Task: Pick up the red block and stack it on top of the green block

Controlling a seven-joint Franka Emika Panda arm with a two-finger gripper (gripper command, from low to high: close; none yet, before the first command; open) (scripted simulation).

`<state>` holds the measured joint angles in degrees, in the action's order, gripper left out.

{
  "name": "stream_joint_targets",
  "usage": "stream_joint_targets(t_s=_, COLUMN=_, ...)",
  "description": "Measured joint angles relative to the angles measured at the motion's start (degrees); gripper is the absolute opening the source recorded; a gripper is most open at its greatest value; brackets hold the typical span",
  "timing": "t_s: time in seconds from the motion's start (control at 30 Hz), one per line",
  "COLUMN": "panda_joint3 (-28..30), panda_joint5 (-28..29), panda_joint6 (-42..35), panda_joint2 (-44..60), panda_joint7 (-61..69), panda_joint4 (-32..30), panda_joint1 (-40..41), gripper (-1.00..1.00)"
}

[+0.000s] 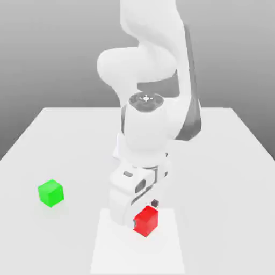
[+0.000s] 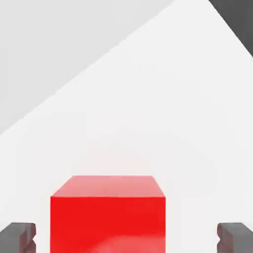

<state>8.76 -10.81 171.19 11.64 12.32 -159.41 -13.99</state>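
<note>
Red block (image 2: 107, 215) sits between spread fingers (image 2: 18, 236), aligned for grasp | gripper (image 1: 144, 215) released, low over table (image 1: 225, 161) near edge | green block (image 1: 51, 193) well apart.

One camera faces me from high across the bench (image 1: 64, 134), taking in the red block (image 1: 146, 221). My hand camera sits close above that same red block (image 2: 107, 215), looking down at the bench.
</note>
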Motion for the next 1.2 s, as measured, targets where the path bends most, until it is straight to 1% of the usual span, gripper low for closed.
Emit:
stream_joint_targets(t_s=0.03, panda_joint3=-1.09, panda_joint5=-0.9, panda_joint6=0.88, panda_joint2=1.05, panda_joint7=0.61, panda_joint4=0.03, panda_joint1=0.85, gripper=0.0)
stream_joint_targets(t_s=0.07, panda_joint3=-1.91, panda_joint5=-1.5, panda_joint6=1.52, panda_joint2=1.82, panda_joint7=1.0, panda_joint4=0.04, panda_joint1=1.49, gripper=-1.0)
stream_joint_targets(t_s=0.3, panda_joint3=-1.9, panda_joint5=-1.56, panda_joint6=1.44, panda_joint2=1.86, panda_joint7=1.04, panda_joint4=0.05, panda_joint1=1.46, gripper=-1.0)
stream_joint_targets(t_s=0.57, panda_joint3=2.85, panda_joint5=6.13, panda_joint6=-4.61, panda_joint2=-5.57, panda_joint7=-4.31, panda_joint4=-0.47, panda_joint1=-1.31, gripper=-1.0)
stream_joint_targets(t_s=0.73, panda_joint3=3.61, panda_joint5=9.75, panda_joint6=-8.22, panda_joint2=-9.9, panda_joint7=-7.04, panda_joint4=-1.3, panda_joint1=-1.13, gripper=-1.0)
stream_joint_targets(t_s=0.87, panda_joint3=3.77, panda_joint5=11.45, panda_joint6=-10.63, panda_joint2=-12.78, panda_joint7=-7.83, panda_joint4=-2.24, panda_joint1=-0.71, gripper=-1.0)
stream_joint_targets(t_s=1.03, panda_joint3=9.35, panda_joint5=12.52, panda_joint6=-14.22, panda_joint2=-16.58, panda_joint7=7.63, panda_joint4=-2.73, panda_joint1=5.4, gripper=-1.0)
stream_joint_targets(t_s=1.2, panda_joint3=16.65, panda_joint5=16.65, panda_joint6=-17.07, panda_joint2=-20.24, panda_joint7=23.67, panda_joint4=-3.34, panda_joint1=11.07, gripper=-1.0)
